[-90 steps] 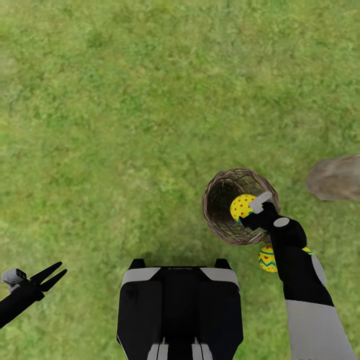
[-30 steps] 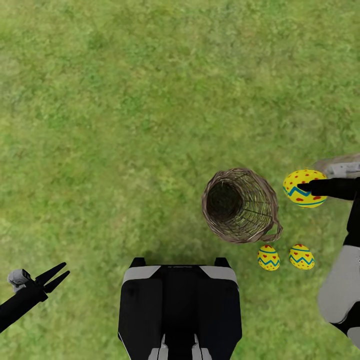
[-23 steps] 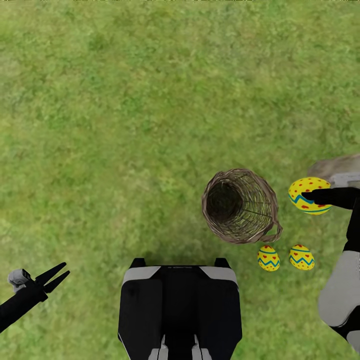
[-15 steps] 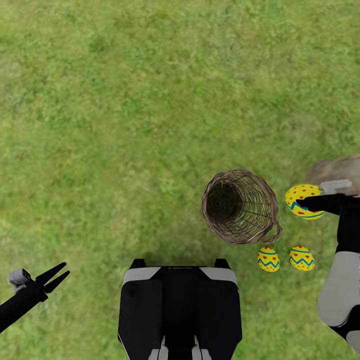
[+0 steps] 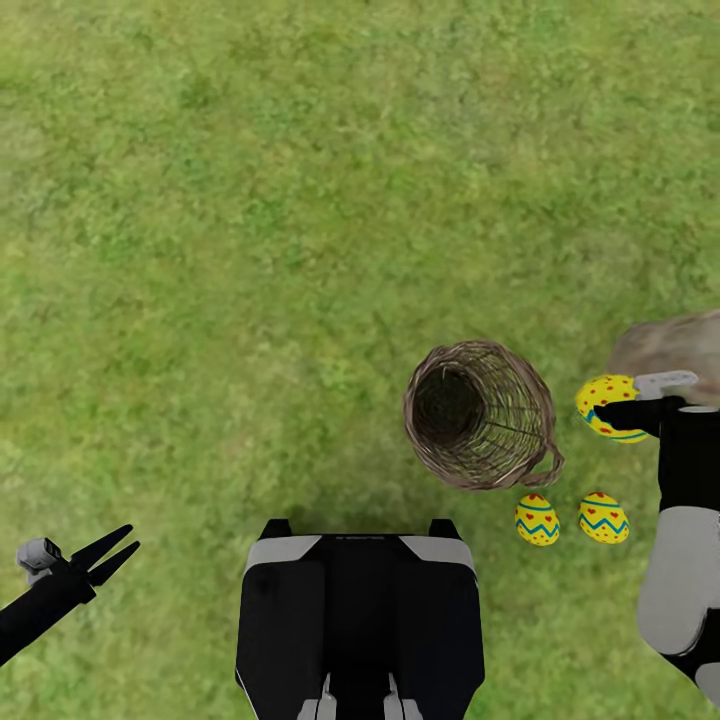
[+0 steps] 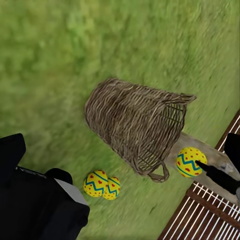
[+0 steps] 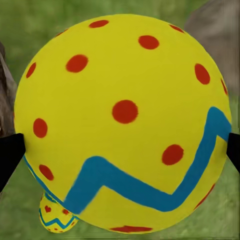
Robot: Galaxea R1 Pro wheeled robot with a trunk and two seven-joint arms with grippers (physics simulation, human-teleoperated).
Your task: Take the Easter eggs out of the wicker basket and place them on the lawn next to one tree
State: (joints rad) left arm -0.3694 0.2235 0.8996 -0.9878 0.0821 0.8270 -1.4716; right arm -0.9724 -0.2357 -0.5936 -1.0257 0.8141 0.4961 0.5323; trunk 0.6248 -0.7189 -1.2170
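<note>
A: The lawn (image 5: 250,250) is bumpy; the tree (image 5: 675,345) trunk sits just behind the right end effector (image 5: 622,411), the empty wicker basket (image 5: 480,412) beside it.

B: It grips the dotted egg (image 5: 604,403); released high, the egg probably rolls away. Two eggs (image 5: 537,519) lie nearer the robot.

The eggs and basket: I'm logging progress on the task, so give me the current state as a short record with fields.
basket: wicker basket upright on the lawn, nothing visible inside
eggs on grass: two eggs side by side, just beside the basket on the robot's side
egg in hand: dotted egg gripped by the right gripper, next to the tree trunk base
left gripper: left gripper open, holding nothing, far from the basket
remaining: set the held egg down by the trunk
</note>
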